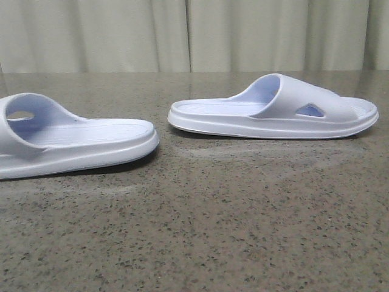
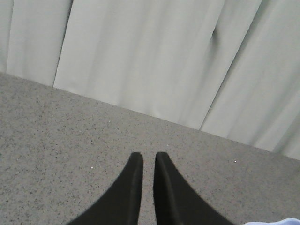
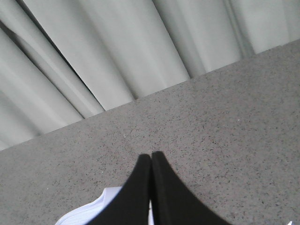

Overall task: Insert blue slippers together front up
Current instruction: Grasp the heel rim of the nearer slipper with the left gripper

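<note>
Two pale blue slippers lie flat on the speckled stone table in the front view, soles down. One slipper (image 1: 73, 143) is at the left, cut off by the frame edge. The other slipper (image 1: 273, 112) lies further back at the right, strap toward the right. Neither arm shows in the front view. My left gripper (image 2: 149, 157) hangs over bare table with a narrow gap between its fingers and nothing in it; a sliver of slipper (image 2: 276, 222) shows at the frame's corner. My right gripper (image 3: 151, 155) is shut and empty, with a slipper's end (image 3: 89, 213) just behind its fingers.
A pleated pale curtain (image 1: 194, 33) hangs along the table's far edge. The grey speckled tabletop (image 1: 200, 219) stretches between and in front of the two slippers.
</note>
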